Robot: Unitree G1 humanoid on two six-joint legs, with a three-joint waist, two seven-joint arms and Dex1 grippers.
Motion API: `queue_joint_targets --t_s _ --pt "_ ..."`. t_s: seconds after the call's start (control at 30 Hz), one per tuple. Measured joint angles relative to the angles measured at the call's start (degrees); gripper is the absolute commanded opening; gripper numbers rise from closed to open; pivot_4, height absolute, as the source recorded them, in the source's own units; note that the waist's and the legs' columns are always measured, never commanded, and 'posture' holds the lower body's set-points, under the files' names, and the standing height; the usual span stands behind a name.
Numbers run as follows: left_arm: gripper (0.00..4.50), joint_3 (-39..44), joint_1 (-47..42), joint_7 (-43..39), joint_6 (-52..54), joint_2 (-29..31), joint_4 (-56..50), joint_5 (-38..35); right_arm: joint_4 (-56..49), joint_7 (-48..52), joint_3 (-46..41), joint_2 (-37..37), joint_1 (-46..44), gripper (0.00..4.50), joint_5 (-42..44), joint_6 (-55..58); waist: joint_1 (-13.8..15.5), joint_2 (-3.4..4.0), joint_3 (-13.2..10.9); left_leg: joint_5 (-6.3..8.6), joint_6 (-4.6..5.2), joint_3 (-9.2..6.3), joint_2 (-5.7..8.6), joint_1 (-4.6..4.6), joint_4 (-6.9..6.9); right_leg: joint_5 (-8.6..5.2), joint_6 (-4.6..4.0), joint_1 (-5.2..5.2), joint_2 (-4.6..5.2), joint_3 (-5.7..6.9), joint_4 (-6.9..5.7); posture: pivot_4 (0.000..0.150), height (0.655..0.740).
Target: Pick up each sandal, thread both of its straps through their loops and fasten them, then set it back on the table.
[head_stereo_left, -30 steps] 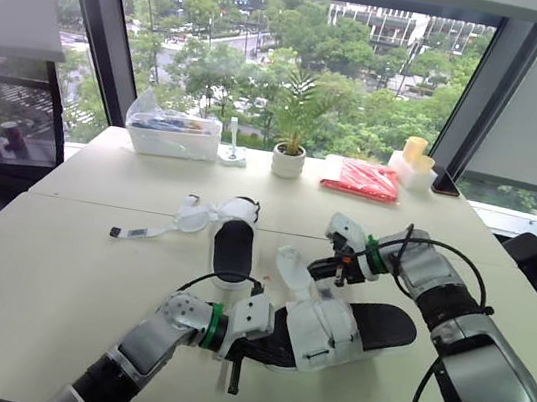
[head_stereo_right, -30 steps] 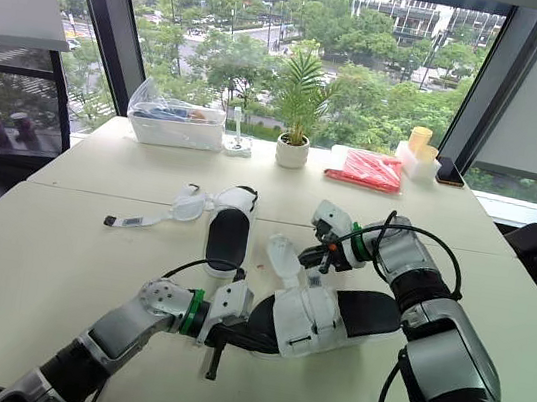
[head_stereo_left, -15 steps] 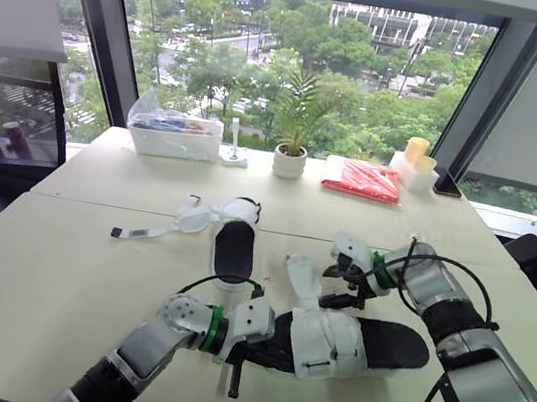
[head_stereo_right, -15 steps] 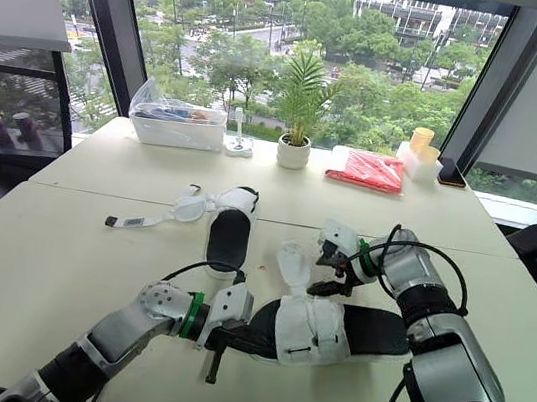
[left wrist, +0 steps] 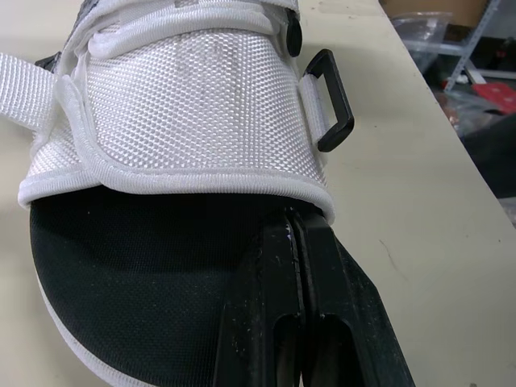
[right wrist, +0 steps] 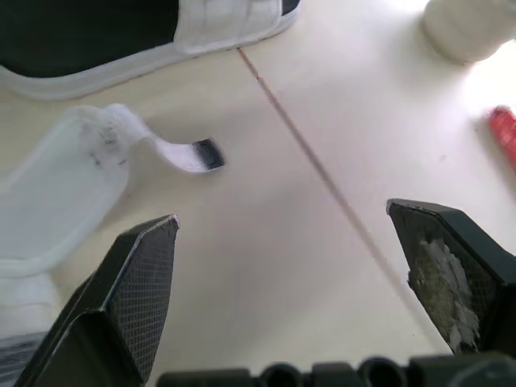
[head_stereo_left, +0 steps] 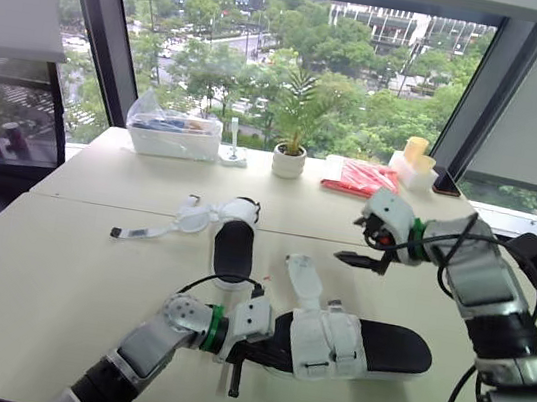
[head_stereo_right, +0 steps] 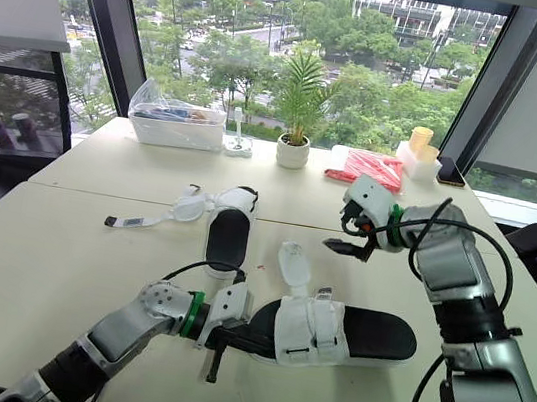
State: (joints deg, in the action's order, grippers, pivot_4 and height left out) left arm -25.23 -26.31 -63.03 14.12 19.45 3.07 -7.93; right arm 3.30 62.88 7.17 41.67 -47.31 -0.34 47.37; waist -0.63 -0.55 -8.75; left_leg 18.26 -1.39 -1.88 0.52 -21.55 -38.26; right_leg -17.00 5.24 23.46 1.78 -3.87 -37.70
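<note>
Your left gripper (left wrist: pixel 291 230) rests with fingers pressed together on the insole of the near sandal (head_stereo_left: pixel 378 347), by the near edge of the table (head_stereo_left: pixel 57 261); your right gripper (right wrist: pixel 278 218) hangs wide open above, and the second sandal (head_stereo_left: pixel 231 246) lies mid-table

The near sandal (head_stereo_right: pixel 370 335) lies flat on the counter (head_stereo_right: pixel 60 241) with its wide strap wrapped over the middle and another strap sticking up loose. The left gripper (head_stereo_right: pixel 246 339) rests shut on its toe end. The right gripper (head_stereo_right: pixel 340 234) hangs in the air beyond it, touching nothing — the far sandal (head_stereo_right: pixel 229 231) lies further back, one strap trailing sideways.
</note>
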Motion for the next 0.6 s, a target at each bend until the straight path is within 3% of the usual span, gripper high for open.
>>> queue_joint_targets --t_s 0.13,0.23,0.4,0.6 --pt "0.0 -0.03 -0.92 -0.61 -0.75 -0.31 1.41 0.05 -5.52 -1.09 -4.59 -2.51 1.47 4.48 8.47 19.25 0.0 0.0 0.0 0.0 0.0 0.01 0.0 0.02 -0.04 0.0 0.0 0.0 0.01 0.0 -0.07 0.15 0.74" --pt "0.0 -0.05 -1.2 -0.91 -1.11 -0.59 2.04 0.07 -5.95 -3.64 -6.8 -5.69 1.38 4.48 12.99 27.74 0.02 0.0 0.0 0.0 0.0 0.01 0.01 0.02 -0.04 0.0 0.0 0.0 0.02 0.0 -0.08 0.15 0.74" --pt "0.0 -0.06 -1.48 -1.16 -1.17 -0.98 2.53 0.14 0.41 -6.53 -6.65 -8.05 1.24 4.48 16.6 30.38 0.13 0.0 0.0 0.0 0.0 0.01 0.04 0.01 -0.04 0.0 0.0 0.0 0.04 0.0 -0.08 0.15 0.74" --pt "0.0 0.0 -1.5 -1.05 -1.17 -1.43 2.53 0.43 11.5 -6.09 -1.58 -9.39 -0.57 4.48 17.32 24.53 -0.2 0.0 0.0 0.0 0.0 0.04 0.04 0.03 -0.04 0.0 0.0 0.03 0.01 0.0 -0.11 0.15 0.74"
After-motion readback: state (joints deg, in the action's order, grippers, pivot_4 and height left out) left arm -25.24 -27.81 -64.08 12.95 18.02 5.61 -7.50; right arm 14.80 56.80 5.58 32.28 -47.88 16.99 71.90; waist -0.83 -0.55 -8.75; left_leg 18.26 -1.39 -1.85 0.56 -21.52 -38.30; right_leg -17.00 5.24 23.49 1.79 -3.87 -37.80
